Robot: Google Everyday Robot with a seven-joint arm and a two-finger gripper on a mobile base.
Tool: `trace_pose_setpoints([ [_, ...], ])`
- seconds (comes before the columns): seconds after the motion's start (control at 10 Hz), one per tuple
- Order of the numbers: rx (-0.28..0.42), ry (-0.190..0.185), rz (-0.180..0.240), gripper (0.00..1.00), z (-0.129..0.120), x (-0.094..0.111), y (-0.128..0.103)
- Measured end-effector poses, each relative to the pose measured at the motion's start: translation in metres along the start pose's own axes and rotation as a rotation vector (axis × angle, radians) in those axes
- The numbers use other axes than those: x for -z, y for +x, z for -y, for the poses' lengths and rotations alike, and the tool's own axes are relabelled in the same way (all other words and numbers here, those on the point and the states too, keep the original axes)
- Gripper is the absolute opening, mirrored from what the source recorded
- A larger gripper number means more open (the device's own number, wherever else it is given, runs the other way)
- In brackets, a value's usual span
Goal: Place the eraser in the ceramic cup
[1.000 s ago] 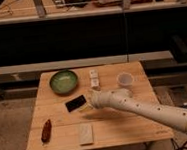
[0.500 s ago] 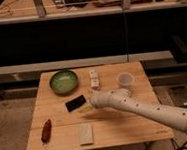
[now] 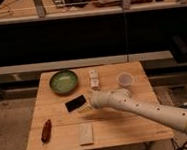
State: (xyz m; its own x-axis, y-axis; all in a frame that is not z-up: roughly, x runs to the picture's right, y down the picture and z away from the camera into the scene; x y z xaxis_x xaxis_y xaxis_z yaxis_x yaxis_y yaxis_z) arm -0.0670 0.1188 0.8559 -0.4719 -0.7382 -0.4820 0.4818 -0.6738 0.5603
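The eraser (image 3: 75,102), a small flat black slab, lies on the wooden table (image 3: 117,125) left of centre. The ceramic cup (image 3: 124,79), small, white and round, stands upright near the table's far right. My gripper (image 3: 86,106) reaches in from the right on a white arm and sits just right of the eraser, at its near right edge. I cannot tell whether it touches the eraser.
A green bowl (image 3: 63,81) stands at the far left. A small white packet (image 3: 94,79) lies between bowl and cup. A red elongated object (image 3: 46,130) lies near the front left edge. A pale beige block (image 3: 85,133) lies near the front edge.
The gripper has stayed in place beside the eraser. The eraser and the other objects have not moved.
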Motion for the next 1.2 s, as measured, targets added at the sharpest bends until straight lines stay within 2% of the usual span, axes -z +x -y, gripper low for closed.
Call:
trace_pose_setpoints([
  [0.3,0.065,0.063,-0.032,0.8,0.017,-0.016,0.01],
  [0.5,0.099,0.082,-0.042,0.8,0.016,-0.022,0.009],
  [0.9,0.143,0.067,0.006,0.8,-0.004,-0.022,-0.004],
  [1.2,0.13,0.065,0.038,0.8,-0.011,-0.024,-0.009],
])
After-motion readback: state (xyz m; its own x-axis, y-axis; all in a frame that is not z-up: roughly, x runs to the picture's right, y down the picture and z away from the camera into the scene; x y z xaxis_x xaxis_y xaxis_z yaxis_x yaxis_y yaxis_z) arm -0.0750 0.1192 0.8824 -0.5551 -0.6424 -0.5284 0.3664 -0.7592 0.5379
